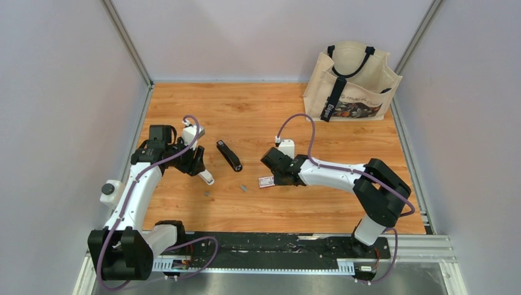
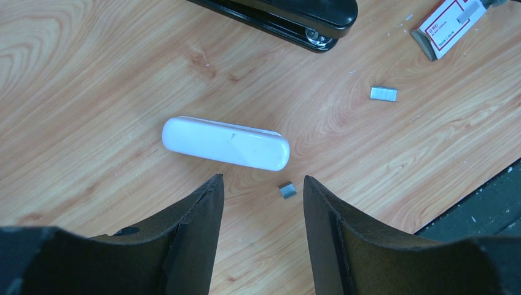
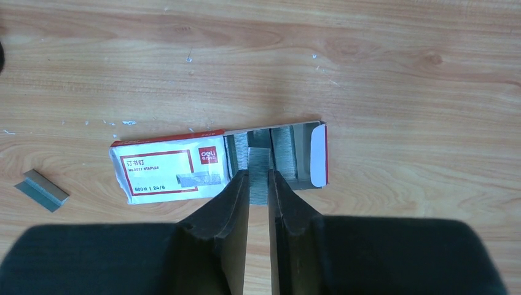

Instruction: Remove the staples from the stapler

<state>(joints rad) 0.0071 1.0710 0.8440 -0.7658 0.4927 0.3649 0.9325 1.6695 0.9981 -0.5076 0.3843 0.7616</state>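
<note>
The black stapler (image 1: 228, 155) lies closed on the wooden table between the arms; its end shows in the left wrist view (image 2: 289, 18). My right gripper (image 3: 258, 178) is shut on a grey staple strip (image 3: 260, 166) at the open end of the pink-and-white box (image 3: 166, 172), and it sits by that box in the top view (image 1: 274, 175). Loose staples lie on the table: a strip (image 2: 383, 93) and a tiny piece (image 2: 287, 190). My left gripper (image 2: 263, 184) is open and empty high above the table.
A white rounded bar (image 2: 226, 142) lies beyond my left fingertips. More staples fill the box's open end (image 3: 285, 153). A loose strip (image 3: 42, 190) lies left of the box. A canvas tote bag (image 1: 353, 83) stands at the back right. Walls enclose the table.
</note>
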